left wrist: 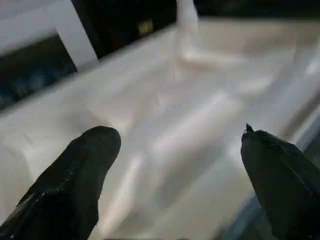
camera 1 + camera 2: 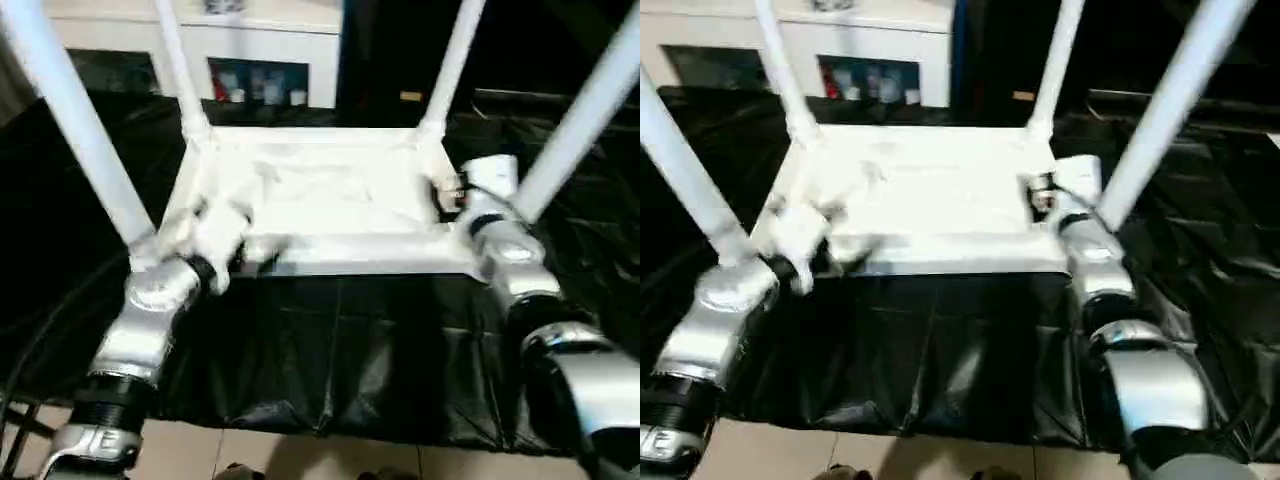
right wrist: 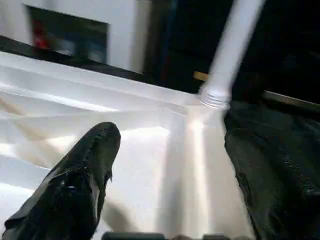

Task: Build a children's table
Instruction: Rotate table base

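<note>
Head view: the white tabletop (image 2: pixel 330 200) lies upside down at centre on a black sheet (image 2: pixel 330 360), ribbed underside up. Four white tube legs stand in its corner sockets and splay outward: near-left leg (image 2: pixel 75 120) running off toward 11 o'clock, far-left leg (image 2: pixel 178 70) at about 12, far-right leg (image 2: pixel 452 62) toward 1, near-right leg (image 2: pixel 585 110) toward 2. Left gripper (image 1: pixel 182 137) sits at the near-left corner, around 8 o'clock from the tabletop's middle; in the wrist view its two black fingers (image 1: pixel 75 180) stand wide apart over the ribbed underside, nothing between them. Whether they touch the plastic, I cannot tell. Right gripper (image 3: pixel 170 150) sits at the near-right corner, around 4 o'clock from the middle, just beside the near-right leg's base; its fingers (image 3: pixel 80 185) are likewise spread, with the white underside showing in the gap and a leg (image 3: pixel 227 55) rising from its socket beyond. Silver forearms come in from 7 and 5 o'clock. At 12 o'clock, behind the sheet, a white glass-door cabinet (image 2: pixel 255 60) with small coloured items on a shelf. Pale floor tiles (image 2: pixel 300 455) along the near edge at 6 o'clock.
</note>
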Robot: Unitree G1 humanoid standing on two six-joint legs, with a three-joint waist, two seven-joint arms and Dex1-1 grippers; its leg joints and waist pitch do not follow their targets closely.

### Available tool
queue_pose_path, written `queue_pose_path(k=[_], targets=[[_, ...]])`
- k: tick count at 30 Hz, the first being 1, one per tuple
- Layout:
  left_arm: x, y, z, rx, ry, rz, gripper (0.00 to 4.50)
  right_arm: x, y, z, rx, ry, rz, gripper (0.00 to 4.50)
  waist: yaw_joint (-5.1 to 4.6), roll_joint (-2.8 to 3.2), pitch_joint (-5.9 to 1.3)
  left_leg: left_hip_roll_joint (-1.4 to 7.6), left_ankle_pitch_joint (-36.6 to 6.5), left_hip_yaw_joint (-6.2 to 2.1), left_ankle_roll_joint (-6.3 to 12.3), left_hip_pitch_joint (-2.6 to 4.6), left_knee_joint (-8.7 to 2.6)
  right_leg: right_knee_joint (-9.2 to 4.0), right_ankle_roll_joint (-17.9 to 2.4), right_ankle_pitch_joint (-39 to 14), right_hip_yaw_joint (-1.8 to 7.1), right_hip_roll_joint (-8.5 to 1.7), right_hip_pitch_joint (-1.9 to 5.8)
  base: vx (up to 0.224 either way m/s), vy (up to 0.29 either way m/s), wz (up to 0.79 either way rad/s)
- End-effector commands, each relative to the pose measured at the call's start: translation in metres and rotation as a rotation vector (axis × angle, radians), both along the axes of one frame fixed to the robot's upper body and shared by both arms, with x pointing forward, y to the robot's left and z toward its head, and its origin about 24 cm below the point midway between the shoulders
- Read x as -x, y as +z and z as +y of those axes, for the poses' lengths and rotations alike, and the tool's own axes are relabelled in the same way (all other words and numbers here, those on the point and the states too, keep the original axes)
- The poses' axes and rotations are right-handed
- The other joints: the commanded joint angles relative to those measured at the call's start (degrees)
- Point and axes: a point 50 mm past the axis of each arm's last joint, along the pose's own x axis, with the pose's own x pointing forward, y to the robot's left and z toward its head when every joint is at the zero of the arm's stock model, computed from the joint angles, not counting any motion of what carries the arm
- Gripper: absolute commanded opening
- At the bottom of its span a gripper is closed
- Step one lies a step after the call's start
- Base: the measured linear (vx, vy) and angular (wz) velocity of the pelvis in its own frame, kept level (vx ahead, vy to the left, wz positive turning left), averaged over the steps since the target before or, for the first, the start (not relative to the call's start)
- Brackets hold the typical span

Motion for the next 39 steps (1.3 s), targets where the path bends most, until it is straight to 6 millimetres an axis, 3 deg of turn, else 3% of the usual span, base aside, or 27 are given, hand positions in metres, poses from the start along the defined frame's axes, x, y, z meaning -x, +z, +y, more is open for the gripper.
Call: queue_pose_path(k=[1,3,5,6,7,9,14,15,19,22,26,29,30,31,32,33,35,36,38,39], targets=[[0.009,-0.008,0.002,0.045,-0.013,0.034,4.49,0.002,0.003,0.004,-0.016,0.057,-0.025,3.80,-0.09,0.49,-4.59,1.34,-11.73,-0.82,2.97,0.80,-3.26,-3.38,-15.22,-6.15,2.21,-3.74,2.97,0.000,0.000,0.00],[0.020,-0.014,0.006,0.111,0.011,0.060,4.49,0.008,-0.001,0.015,-0.037,0.181,-0.012,3.80,-0.17,1.22,-4.70,1.43,-11.68,-0.81,3.21,0.94,-3.16,-3.37,-15.17,-6.56,2.26,-3.76,2.90,0.000,0.000,0.00],[0.025,-0.016,0.008,0.139,0.034,0.061,4.49,0.010,-0.002,0.018,-0.049,0.208,-0.010,3.80,-0.28,1.08,-4.67,1.55,-11.29,-0.84,3.80,0.67,-3.20,-3.36,-15.00,-5.70,2.28,-3.76,3.06,0.000,0.000,0.00],[0.034,-0.018,0.011,0.189,0.067,0.051,4.49,0.017,-0.005,0.022,-0.072,0.255,-0.008,3.80,-0.20,1.56,-4.77,1.65,-11.76,-0.79,3.92,1.08,-3.13,-3.54,-15.13,-5.87,2.24,-3.64,2.77,0.000,0.000,0.00],[0.039,-0.019,0.012,0.211,0.082,0.045,4.49,0.021,-0.006,0.023,-0.083,0.277,-0.008,3.80,-0.27,1.36,-4.73,1.80,-10.82,-0.96,4.11,0.64,-3.31,-3.39,-15.05,-4.48,2.21,-3.70,3.08,0.000,0.000,0.00],[0.057,-0.021,0.020,0.285,0.138,0.015,4.49,0.037,-0.012,0.024,-0.097,0.322,0.004,3.80,-0.22,1.28,-4.61,1.84,-11.39,-0.94,4.25,0.82,-3.40,-3.55,-14.68,-4.90,2.17,-3.46,2.95,0.000,0.000,0.00],[0.082,-0.027,0.037,0.323,0.190,0.008,4.50,0.066,-0.021,0.022,-0.114,0.416,0.052,4.18,-0.12,1.13,-3.70,1.85,-17.98,-1.08,2.31,1.15,-4.16,-5.06,-10.41,-16.88,2.24,-3.39,2.29,0.000,0.000,0.00],[0.088,-0.028,0.043,0.328,0.212,0.002,4.50,0.075,-0.024,0.022,-0.108,0.446,0.074,4.25,-0.15,1.04,-3.49,1.66,-20.47,-1.16,1.40,1.39,-4.25,-5.72,-8.25,-21.75,2.24,-3.32,1.97,0.000,0.000,0.00],[0.108,-0.035,0.072,0.315,0.371,-0.048,4.50,0.104,-0.035,0.014,-0.103,0.509,0.188,4.44,-0.31,1.13,-3.12,1.35,-23.06,-1.48,0.63,1.42,-4.38,-6.68,-4.66,-28.51,2.12,-3.41,1.66,0.000,0.000,0.00],[0.111,-0.032,0.085,0.300,0.491,-0.100,4.50,0.108,-0.038,0.008,-0.122,0.452,0.221,4.44,-0.78,1.13,-2.89,1.08,-24.40,-1.76,0.07,1.53,-4.27,-7.34,-2.49,-33.24,1.78,-3.30,1.23,0.000,0.000,0.00],[0.104,-0.027,0.097,0.300,0.578,-0.127,4.50,0.111,-0.040,0.004,-0.090,0.382,0.251,4.44,-0.93,1.14,-2.80,0.83,-25.39,-2.03,-0.33,1.74,-4.17,-7.78,-0.95,-35.92,1.37,-3.29,1.01,0.000,0.000,0.00],[0.095,-0.023,0.101,0.314,0.575,-0.122,4.50,0.111,-0.043,0.004,-0.075,0.355,0.276,4.44,-0.97,1.49,-2.61,0.46,-27.97,-2.22,-0.74,2.95,-3.86,-8.69,-0.06,-38.09,0.74,-3.09,0.23,0.000,0.000,0.00],[0.092,-0.021,0.102,0.311,0.571,-0.121,4.50,0.112,-0.043,0.004,-0.079,0.348,0.293,4.44,-1.26,1.43,-2.39,0.61,-28.99,-2.66,-0.86,2.61,-4.30,-8.75,-0.08,-37.61,0.25,-3.18,0.91,0.000,0.000,0.00],[0.090,-0.021,0.103,0.315,0.569,-0.118,4.50,0.112,-0.044,0.004,-0.081,0.343,0.299,4.44,-1.53,1.52,-2.53,0.84,-29.63,-3.19,-1.01,1.83,-4.88,-8.21,-0.23,-35.70,0.01,-3.34,1.88,0.002,0.044,-0.18],[0.079,-0.018,0.107,0.324,0.562,-0.109,4.50,0.112,-0.046,0.004,-0.090,0.313,0.326,4.44,-1.51,1.68,-2.64,0.95,-29.53,-3.38,-1.09,1.65,-5.10,-8.05,-0.44,-34.52,0.08,-3.50,2.22,0.002,0.044,-0.18],[0.071,-0.018,0.111,0.326,0.565,-0.091,4.50,0.111,-0.046,0.003,-0.094,0.294,0.338,4.44,-1.40,1.78,-3.03,0.79,-30.06,-3.24,-0.98,2.79,-4.86,-8.28,-1.90,-31.44,0.27,-3.47,1.54,0.000,0.000,0.00],[0.058,-0.016,0.115,0.336,0.551,-0.074,4.50,0.110,-0.048,0.004,-0.096,0.267,0.353,4.44,-1.45,1.83,-2.86,0.72,-30.12,-3.29,-1.15,2.65,-5.01,-8.08,-2.53,-30.62,0.17,-3.50,1.73,0.000,0.000,0.00],[0.052,-0.014,0.116,0.340,0.539,-0.071,4.50,0.109,-0.048,0.004,-0.096,0.257,0.359,4.44,-1.44,1.51,-2.94,0.79,-29.66,-3.36,-1.35,2.50,-5.15,-7.98,-2.81,-30.21,0.23,-3.86,2.03,0.000,0.000,0.00],[0.043,-0.012,0.116,0.328,0.531,-0.061,4.50,0.109,-0.049,0.005,-0.099,0.252,0.365,4.44,-1.48,1.63,-2.97,0.81,-29.15,-3.31,-1.41,2.45,-5.12,-7.80,-3.40,-29.60,0.37,-4.04,2.07,0.000,0.000,0.00],[0.033,-0.010,0.118,0.319,0.533,-0.035,4.50,0.108,-0.050,0.006,-0.104,0.241,0.371,4.44,-1.63,1.39,-3.00,0.68,-28.42,-3.18,-1.26,2.38,-5.07,-7.75,-3.78,-29.19,0.50,-3.99,1.98,0.000,0.000,0.00]])
